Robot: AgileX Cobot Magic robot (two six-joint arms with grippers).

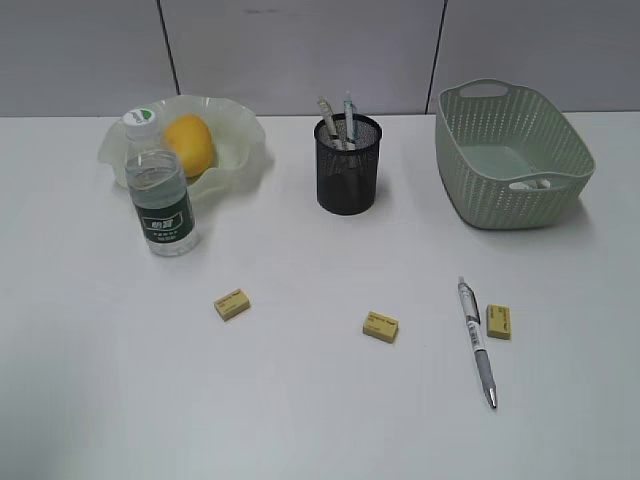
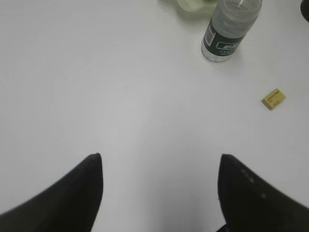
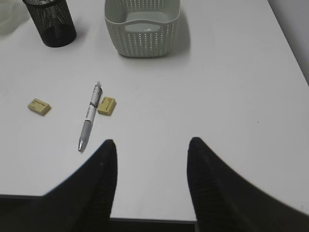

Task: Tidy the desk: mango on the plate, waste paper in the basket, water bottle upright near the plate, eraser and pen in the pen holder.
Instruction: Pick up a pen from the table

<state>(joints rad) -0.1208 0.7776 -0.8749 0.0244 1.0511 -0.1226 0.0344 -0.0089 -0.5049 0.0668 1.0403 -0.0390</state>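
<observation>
Found the pen (image 1: 478,345) lying flat nearest the front edge of the table (image 1: 100,400), tip toward the viewer, with the right eraser (image 1: 498,321) just beside its barrel. Spotted the middle eraser (image 1: 381,326) well apart from both, and the left eraser (image 1: 232,304) near the water bottle (image 1: 160,195). Saw the left gripper (image 2: 159,159) spread wide over bare table, holding nothing. Saw the right gripper (image 3: 152,142) likewise parted and empty, hovering short of the pen.

Noted the mango (image 1: 189,145) already sitting in the plate (image 1: 240,130) and the water bottle standing upright just beside it. Noted the pen holder (image 1: 348,165) already carrying two other pens (image 1: 338,120). Glimpsed something small and pale on the floor of the basket (image 1: 515,155); could not confirm it as the waste paper.

Judged pen and erasers as the work left. Feared a closing finger catching both pen and right eraser, given so little room between them, and flicking one away. Feared the thin, round pen rolling or slipping out of a pinch against the smooth top. Feared a lowered pen jamming against the two already inside, or tipping the light mesh cup. Feared an arm reaching for the left eraser brushing the bottle over.
</observation>
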